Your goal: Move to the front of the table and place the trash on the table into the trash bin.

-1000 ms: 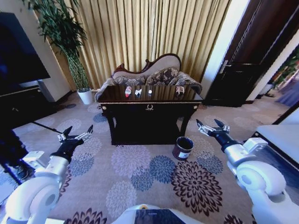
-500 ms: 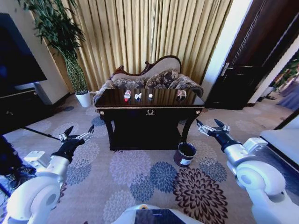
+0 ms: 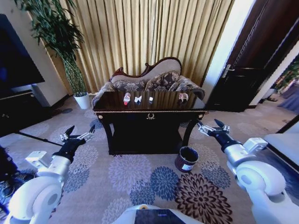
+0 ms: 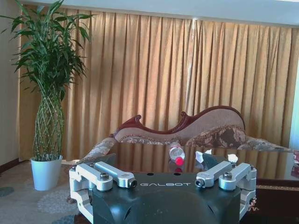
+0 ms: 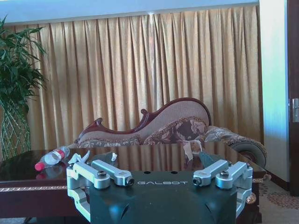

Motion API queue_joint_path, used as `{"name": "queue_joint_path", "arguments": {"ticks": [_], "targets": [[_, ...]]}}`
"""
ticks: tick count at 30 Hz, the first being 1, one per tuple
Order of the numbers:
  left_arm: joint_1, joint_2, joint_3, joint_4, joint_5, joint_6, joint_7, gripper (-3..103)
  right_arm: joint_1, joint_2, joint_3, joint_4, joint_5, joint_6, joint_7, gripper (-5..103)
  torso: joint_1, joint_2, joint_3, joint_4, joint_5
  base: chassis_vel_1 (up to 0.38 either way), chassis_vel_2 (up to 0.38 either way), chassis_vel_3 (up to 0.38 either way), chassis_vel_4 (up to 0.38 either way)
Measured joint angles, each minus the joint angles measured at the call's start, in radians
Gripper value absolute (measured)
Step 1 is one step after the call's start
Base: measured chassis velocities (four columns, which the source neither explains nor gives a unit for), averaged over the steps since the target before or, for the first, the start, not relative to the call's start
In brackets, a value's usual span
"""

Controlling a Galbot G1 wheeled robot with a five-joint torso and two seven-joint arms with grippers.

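Head view: dark glossy bench [image 3: 149,108] ahead, in front of a sofa [image 3: 149,81] and gold curtains [image 3: 149,37]. On the bench top, in a row: bottle [image 3: 126,98] at the left, white paper [image 3: 138,99] beside it, a smaller white bit [image 3: 150,99] near the middle, a packet [image 3: 182,96] well apart at the right. Bin [image 3: 187,159] on the carpet, near the right front leg of the bench. Left gripper [image 3: 77,134] held up over the carpet at the left, jaws released and spread, nothing between them. Right gripper [image 3: 213,126] held up at the right, above and beside the bin, jaws also released and empty. Potted plant [image 3: 70,51] at the left wall.

Left wrist view: left gripper [image 4: 162,179] low in front, jaws apart. Beyond it the bench [image 4: 275,161] with the bottle [image 4: 176,153] lying on its side, red cap toward the camera, and paper [image 4: 202,156] just beside it.

Right wrist view: right gripper [image 5: 159,176] with jaws apart. Bottle [image 5: 51,157] lying on the bench [image 5: 149,156] at one end, paper [image 5: 81,156] near it, packet [image 5: 194,148] farther along.
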Motion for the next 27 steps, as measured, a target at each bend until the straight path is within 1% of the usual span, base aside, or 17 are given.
{"name": "queue_joint_path", "arguments": {"ticks": [27], "targets": [[0.0, -0.008, 0.001, 0.0, 0.002, 0.0, 0.003, 100, 0.004, 0.002, 0.001, -0.005, 0.0, -0.001, 0.0, 100, 0.0, 0.0, 0.0, 0.0, 0.0, -0.099, 0.072, 0.102, -0.075]]}}
